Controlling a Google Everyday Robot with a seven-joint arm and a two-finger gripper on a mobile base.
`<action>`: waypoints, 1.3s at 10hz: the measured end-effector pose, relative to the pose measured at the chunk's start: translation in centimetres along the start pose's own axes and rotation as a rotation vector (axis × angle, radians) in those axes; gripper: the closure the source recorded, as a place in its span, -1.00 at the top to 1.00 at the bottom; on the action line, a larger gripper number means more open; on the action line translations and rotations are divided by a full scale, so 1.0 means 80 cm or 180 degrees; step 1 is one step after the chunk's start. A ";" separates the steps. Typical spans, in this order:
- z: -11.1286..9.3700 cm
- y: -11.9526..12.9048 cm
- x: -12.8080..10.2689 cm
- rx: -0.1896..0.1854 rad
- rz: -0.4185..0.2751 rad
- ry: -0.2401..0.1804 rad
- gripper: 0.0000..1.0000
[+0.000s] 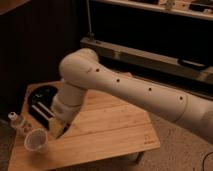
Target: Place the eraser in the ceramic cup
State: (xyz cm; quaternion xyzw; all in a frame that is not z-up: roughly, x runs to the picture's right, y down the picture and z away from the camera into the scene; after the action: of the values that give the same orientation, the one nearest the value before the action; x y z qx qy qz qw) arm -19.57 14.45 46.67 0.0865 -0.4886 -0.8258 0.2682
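Note:
A black part of my gripper, with pale stripes, sticks out to the left of my wrist above the table's left part. My gripper (54, 122) sits at the end of the white forearm, pointing down and left, shut, with no eraser to be seen in it. The thick arm covers most of the gripper. The ceramic cup (37, 141), small, white and wide-mouthed, stands near the table's front left corner, just below and left of the gripper.
A black bowl (46, 93) rests at the back left of the wooden table (115, 130). A small clear bottle (16, 121) stands at the left edge, close to the cup. A dark low shelf unit (150, 55) runs behind the table.

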 end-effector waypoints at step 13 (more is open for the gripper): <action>0.040 -0.027 0.114 0.0691 -0.0318 0.0062 -1.00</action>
State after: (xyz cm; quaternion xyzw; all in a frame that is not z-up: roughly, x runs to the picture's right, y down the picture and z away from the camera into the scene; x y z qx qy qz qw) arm -29.33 12.93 47.54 0.1473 -0.5676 -0.7794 0.2205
